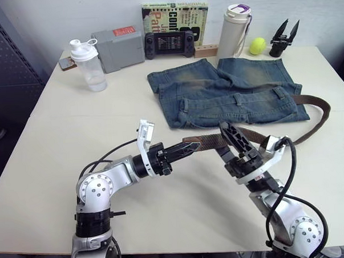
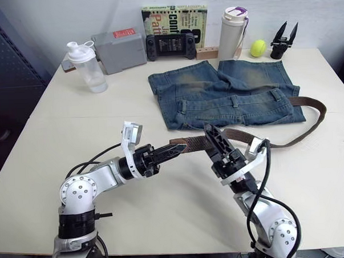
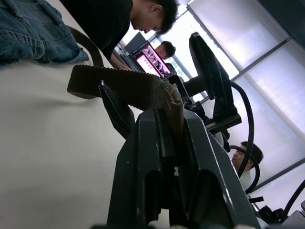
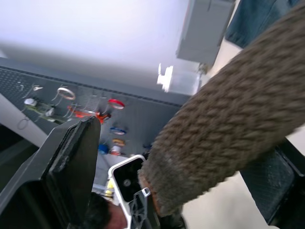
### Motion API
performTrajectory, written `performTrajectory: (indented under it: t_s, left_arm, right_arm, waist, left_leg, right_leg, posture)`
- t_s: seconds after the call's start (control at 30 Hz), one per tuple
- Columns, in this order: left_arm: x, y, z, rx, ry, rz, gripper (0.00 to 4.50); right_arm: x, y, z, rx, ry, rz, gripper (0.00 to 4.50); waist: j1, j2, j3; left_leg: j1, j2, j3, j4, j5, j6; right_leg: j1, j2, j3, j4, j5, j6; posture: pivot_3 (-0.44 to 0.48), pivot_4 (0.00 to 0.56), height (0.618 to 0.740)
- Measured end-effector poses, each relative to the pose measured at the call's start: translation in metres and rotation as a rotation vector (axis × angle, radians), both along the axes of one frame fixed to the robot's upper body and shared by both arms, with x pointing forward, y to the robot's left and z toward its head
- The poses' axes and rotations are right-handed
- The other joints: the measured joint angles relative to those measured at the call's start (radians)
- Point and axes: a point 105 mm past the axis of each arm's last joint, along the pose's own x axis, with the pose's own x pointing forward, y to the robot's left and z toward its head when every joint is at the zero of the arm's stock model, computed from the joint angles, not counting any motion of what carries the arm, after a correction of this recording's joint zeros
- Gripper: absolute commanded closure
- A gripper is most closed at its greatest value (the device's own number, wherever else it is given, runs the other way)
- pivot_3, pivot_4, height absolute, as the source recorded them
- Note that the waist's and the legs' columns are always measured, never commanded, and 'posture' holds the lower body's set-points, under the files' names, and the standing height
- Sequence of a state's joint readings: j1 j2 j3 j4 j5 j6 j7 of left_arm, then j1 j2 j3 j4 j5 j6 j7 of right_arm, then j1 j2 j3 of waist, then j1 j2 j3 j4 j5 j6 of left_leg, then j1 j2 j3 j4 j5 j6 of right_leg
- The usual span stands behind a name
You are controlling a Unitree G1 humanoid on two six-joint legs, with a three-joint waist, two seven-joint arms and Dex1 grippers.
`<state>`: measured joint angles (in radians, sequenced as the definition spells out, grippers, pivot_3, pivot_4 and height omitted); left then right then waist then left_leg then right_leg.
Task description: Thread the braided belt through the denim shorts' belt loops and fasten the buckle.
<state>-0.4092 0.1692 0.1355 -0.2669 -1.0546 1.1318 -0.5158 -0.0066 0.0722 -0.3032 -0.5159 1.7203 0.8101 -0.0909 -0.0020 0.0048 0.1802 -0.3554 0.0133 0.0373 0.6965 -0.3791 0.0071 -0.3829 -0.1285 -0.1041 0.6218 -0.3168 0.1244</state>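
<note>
My left gripper [image 1: 187,149] is pinching the blunt free end of the braided belt [image 1: 209,142], fingers closed flat on the smooth leather tip, while my right gripper [image 1: 232,143] is standing wide apart around the strap just beside that end, one finger on each side and, as far as I can tell, not yet clamping. The strap is looking light, limp and coarse, so I am judging it will grip well but sag and twist between holds; taking it close to the tip should be keeping it stiff enough to feed. From there the brown band is trailing along the near edge of the denim shorts [image 1: 233,92] and looping round their right side. The shorts are lying flat on the table [image 1: 59,157], soft faded cloth, with their belt loops [image 1: 237,98] showing as narrow strips.
</note>
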Motion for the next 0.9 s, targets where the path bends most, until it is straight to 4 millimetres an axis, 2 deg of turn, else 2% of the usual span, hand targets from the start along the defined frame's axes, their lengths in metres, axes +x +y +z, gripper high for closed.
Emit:
performTrajectory:
  t_s: [0.2,0.23,0.27,0.5,0.53,0.63,0.83,0.9]
  left_arm:
    - [0.004,0.000,0.003,0.001,-0.011,0.021,4.50]
    - [0.005,0.001,0.003,0.000,-0.010,0.024,4.50]
    - [0.004,0.000,0.003,-0.001,-0.008,0.024,4.50]
    - [0.004,-0.001,0.003,-0.004,-0.006,0.022,4.50]
    - [0.004,-0.001,0.003,-0.005,-0.006,0.024,3.77]
    - [0.005,0.000,0.003,0.002,-0.011,0.026,2.86]
    - [0.010,-0.005,-0.012,0.212,-0.164,0.043,0.30]
    - [0.026,-0.007,-0.011,0.312,-0.328,0.078,0.30]
  right_arm:
    - [-0.001,-0.005,-0.003,0.006,0.020,-0.021,4.00]
    - [-0.001,-0.006,-0.003,0.009,0.020,-0.022,4.32]
    - [-0.002,-0.006,-0.004,0.014,0.022,-0.025,4.43]
    - [-0.003,-0.007,-0.003,0.021,0.021,-0.035,4.43]
    - [-0.002,-0.007,-0.003,0.024,0.021,-0.037,4.50]
    - [0.001,-0.011,0.000,0.034,0.017,-0.073,4.50]
    - [0.004,-0.032,0.004,0.048,-0.005,-0.156,4.50]
    - [0.004,-0.053,0.008,0.080,-0.024,-0.235,4.50]
  waist:
    - [0.001,0.000,0.000]
    - [0.001,0.000,0.000]
    - [0.001,0.000,0.000]
    - [0.001,0.000,0.000]
    - [0.001,0.000,0.000]
    - [0.002,0.000,0.000]
    - [0.005,0.000,0.000]
    - [0.014,0.001,0.000]
  left_leg:
    - [-0.001,0.000,0.000,0.000,0.000,0.000]
    - [-0.001,0.000,0.000,0.000,0.000,0.000]
    - [-0.001,0.000,0.000,0.000,0.000,0.000]
    - [-0.001,0.000,0.000,0.000,0.000,0.000]
    - [-0.001,0.000,0.000,0.000,0.000,0.000]
    - [-0.001,0.000,0.000,0.000,0.000,0.000]
    - [-0.001,0.000,0.001,0.000,0.000,0.000]
    - [-0.001,0.000,0.002,0.000,0.000,0.000]
  right_leg:
    - [0.000,0.000,0.000,-0.001,0.000,0.000]
    - [0.000,0.000,0.000,-0.001,0.000,0.000]
    - [0.000,0.000,0.000,-0.001,0.000,0.000]
    - [0.000,0.000,0.000,-0.001,0.000,0.000]
    - [0.000,0.000,0.000,-0.001,0.000,0.000]
    - [0.000,-0.001,0.000,-0.002,0.000,0.000]
    - [0.000,0.000,0.000,-0.002,0.000,0.000]
    - [0.000,0.000,0.000,-0.003,0.000,0.000]
  posture:
    - [0.000,0.150,0.731]
    - [0.000,0.150,0.731]
    - [0.000,0.150,0.731]
    - [0.000,0.150,0.731]
    - [0.000,0.150,0.731]
    - [0.000,0.150,0.731]
    - [0.000,0.150,0.731]
    - [0.000,0.150,0.731]
